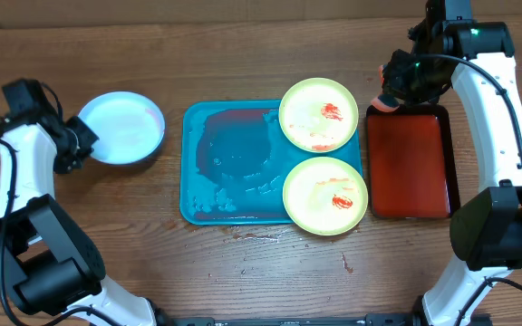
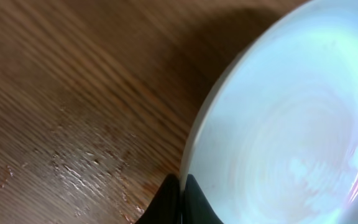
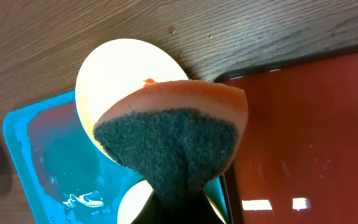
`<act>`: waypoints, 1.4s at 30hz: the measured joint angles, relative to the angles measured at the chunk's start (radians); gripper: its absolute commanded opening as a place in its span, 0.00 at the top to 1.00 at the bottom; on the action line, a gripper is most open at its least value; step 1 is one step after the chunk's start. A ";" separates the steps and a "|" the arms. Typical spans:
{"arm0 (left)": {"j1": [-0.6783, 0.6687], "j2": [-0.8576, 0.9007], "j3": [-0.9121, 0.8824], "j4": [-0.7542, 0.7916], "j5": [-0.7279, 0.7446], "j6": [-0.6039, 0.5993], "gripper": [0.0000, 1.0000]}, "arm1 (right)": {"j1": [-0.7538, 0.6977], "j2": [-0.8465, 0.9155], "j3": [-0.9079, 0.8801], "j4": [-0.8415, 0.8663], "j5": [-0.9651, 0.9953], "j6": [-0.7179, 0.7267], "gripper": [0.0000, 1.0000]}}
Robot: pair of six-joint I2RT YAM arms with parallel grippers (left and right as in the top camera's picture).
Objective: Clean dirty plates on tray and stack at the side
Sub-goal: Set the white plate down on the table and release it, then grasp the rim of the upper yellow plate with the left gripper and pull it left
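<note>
Three plates: pale plate [image 1: 125, 127] in the left tool [image 1: 84, 143], green plate [image 1: 319, 114] near the right tool [image 1: 395, 89], second green plate [image 1: 325, 195] farther off. Two trays: blue tray [image 1: 234, 172], red tray [image 1: 409, 167]. One sponge [image 3: 173, 124], in the right tool.

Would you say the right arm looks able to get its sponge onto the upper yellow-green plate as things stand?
Probably yes: the sponge in its jaws hangs just beside the upper yellow-green plate, with nothing between them.

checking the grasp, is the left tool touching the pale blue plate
Touching. The left wrist view shows the left tool pinching the pale blue plate at its rim between its fingers.
</note>
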State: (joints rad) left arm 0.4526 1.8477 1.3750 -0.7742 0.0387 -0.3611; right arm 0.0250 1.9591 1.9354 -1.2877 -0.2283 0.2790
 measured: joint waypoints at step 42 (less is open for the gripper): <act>-0.497 0.000 0.189 -0.037 0.079 0.208 0.29 | 0.000 0.000 0.000 0.013 0.000 -0.018 0.96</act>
State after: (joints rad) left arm -0.0448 1.8477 1.5642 -0.8112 0.1173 -0.1535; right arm 0.0250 1.9591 1.9354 -1.2747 -0.2287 0.2611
